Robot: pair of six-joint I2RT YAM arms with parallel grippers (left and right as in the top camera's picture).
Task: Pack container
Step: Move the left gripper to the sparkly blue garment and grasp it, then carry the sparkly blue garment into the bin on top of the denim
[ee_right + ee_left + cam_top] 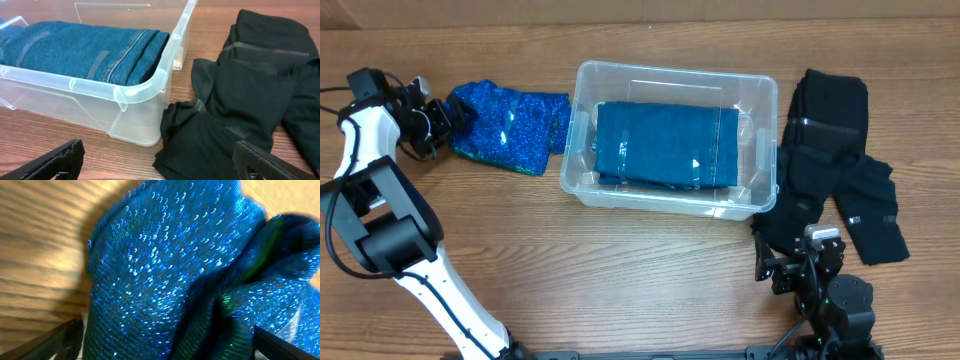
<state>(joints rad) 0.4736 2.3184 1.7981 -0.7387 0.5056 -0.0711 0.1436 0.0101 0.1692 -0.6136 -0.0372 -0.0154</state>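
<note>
The clear plastic container (578, 130) stands at the table's middle, with folded blue jeans (665, 145) lying inside. A blue sequined cloth (510, 125) lies left of it. My left gripper (448, 118) is at that cloth's left end. In the left wrist view the cloth (165, 265) fills the frame, and the open fingers (165, 340) sit on either side of it. My right gripper (790, 268) is open and empty at the front right. Its view shows the container's corner (150, 82), the jeans (85, 50) and a black garment (250, 95).
The black garment (830, 150) lies spread to the right of the container, touching its right side. Bare wooden table (620, 270) lies in front of the container. The left arm's white links (380, 220) stretch along the left side.
</note>
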